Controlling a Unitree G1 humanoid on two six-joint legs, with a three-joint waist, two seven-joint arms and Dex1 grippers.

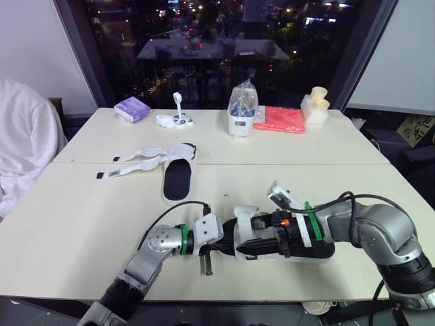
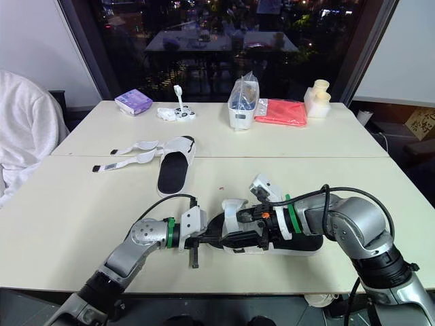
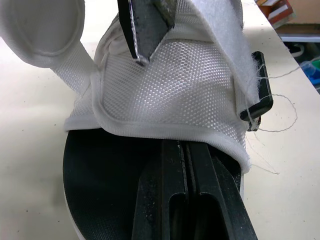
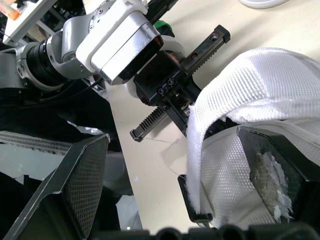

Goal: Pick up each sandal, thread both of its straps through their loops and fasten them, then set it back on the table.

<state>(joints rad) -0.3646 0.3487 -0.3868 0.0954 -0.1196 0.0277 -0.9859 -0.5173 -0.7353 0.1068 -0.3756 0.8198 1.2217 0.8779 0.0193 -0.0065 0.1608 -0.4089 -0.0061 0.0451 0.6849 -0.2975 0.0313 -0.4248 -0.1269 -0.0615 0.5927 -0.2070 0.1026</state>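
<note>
Fingers [image 3: 210, 200] of the left gripper [image 1: 225, 250] are shut under the near-edge sandal's upper; right gripper [image 1: 264, 238] gapes; the other sandal [image 1: 178, 178] lies unfastened.

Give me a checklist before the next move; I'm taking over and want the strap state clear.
1. Position of left gripper: fingers together under the near sandal upper; ok.
2. Room for right gripper: open over the mesh; ok.
3. Strap through black loop: cannot tell.
4. Fastening of rounded strap end: loose; not ok.
5. Fastening on far sandal: straps lie open; not ok.
</note>
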